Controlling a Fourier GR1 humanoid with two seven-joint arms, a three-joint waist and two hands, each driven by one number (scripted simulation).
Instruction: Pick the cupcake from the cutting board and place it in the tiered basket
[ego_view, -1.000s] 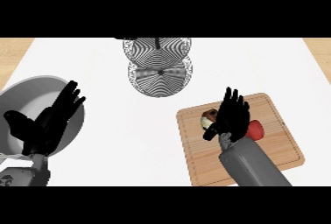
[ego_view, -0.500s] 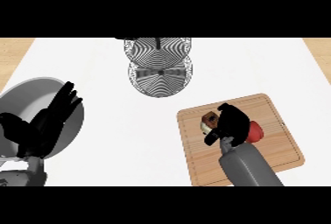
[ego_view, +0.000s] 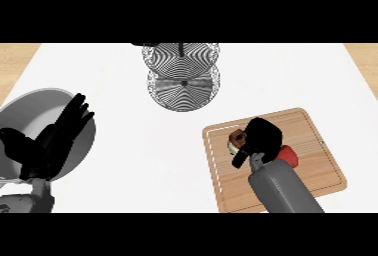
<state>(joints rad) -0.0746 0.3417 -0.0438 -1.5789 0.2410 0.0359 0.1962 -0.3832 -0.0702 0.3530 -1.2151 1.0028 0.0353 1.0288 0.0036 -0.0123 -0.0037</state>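
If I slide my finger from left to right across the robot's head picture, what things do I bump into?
Left hand over a grey bowl → tiered basket → cupcake → right hand → red thing on the cutting board.

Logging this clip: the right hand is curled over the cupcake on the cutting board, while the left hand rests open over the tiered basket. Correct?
Not quite. In the head view the left hand rests open over a grey bowl, not the tiered basket. The right hand is curled over the cupcake on the cutting board.
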